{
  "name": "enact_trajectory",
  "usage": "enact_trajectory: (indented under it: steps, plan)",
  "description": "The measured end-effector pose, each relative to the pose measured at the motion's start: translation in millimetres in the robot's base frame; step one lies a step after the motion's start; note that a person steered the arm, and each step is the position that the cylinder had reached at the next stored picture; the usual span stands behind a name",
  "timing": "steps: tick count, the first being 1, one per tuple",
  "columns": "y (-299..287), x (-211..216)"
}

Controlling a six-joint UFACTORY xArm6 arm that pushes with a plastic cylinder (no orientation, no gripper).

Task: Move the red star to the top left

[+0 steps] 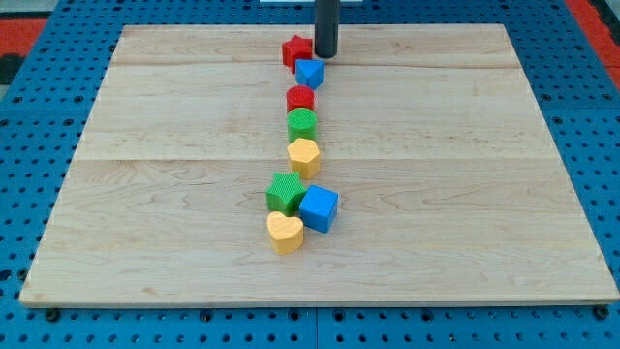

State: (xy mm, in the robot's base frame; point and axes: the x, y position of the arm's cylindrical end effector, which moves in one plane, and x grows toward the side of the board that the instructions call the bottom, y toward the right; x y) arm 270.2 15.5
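Observation:
The red star [295,50] lies near the view's top centre of the wooden board [145,145]. My tip [325,55] is a dark rod standing just right of the red star, touching or nearly touching it. A small blue block [309,72] sits directly below the tip and the star.
Below the blue block a column runs down the board's middle: a red round block [300,98], a green round block [302,122], a yellow hexagonal block [304,155], a green star [285,192], a blue cube [319,207] and a yellow heart [285,232].

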Motion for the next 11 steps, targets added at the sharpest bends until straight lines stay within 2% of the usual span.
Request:
enact_trajectory:
  steps: [1, 2, 3, 4, 5, 7, 8, 9, 11]
  plan:
    - [-56.8, 1.1]
    - [-55.5, -26.8]
    - [-4.2, -27.6]
    - [-62.0, -64.3]
    - [-120.3, -58.9]
    - [-74.5, -11.7]
    - [-128.9, -21.5]
    - [-152.2, -43.6]
    - [-186.9, -43.5]
